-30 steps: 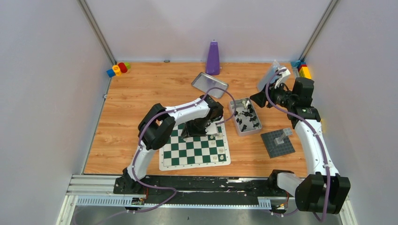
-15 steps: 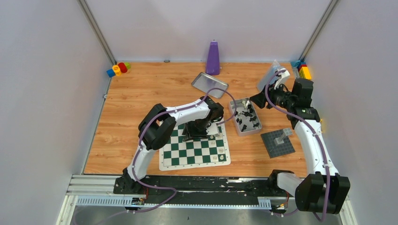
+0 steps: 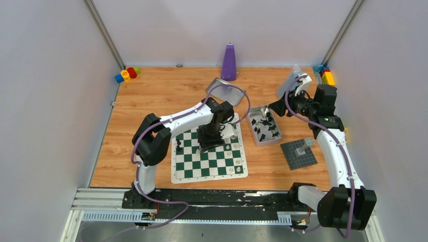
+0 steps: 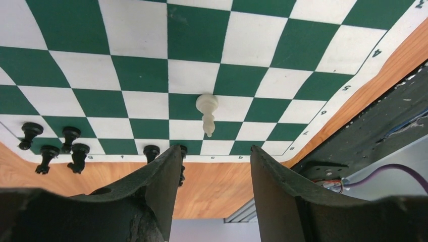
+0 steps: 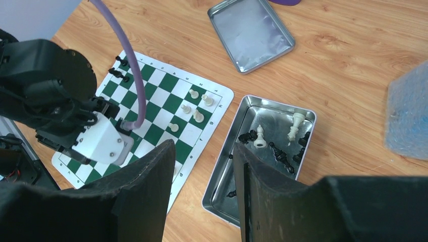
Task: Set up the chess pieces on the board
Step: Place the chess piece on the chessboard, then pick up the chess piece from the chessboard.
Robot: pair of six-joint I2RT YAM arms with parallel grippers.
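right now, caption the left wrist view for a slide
Left gripper open over the board, one cream-white piece ahead, black pieces at the edge.

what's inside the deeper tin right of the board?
Two cream-white pieces and several black pieces loose in the tin, floor partly bare. The right claw covers its near end in the wrist view; the top view is too coarse to count.

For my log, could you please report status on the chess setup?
Left gripper open over board, cream piece on it. Right gripper open near tin. Nothing blocking.
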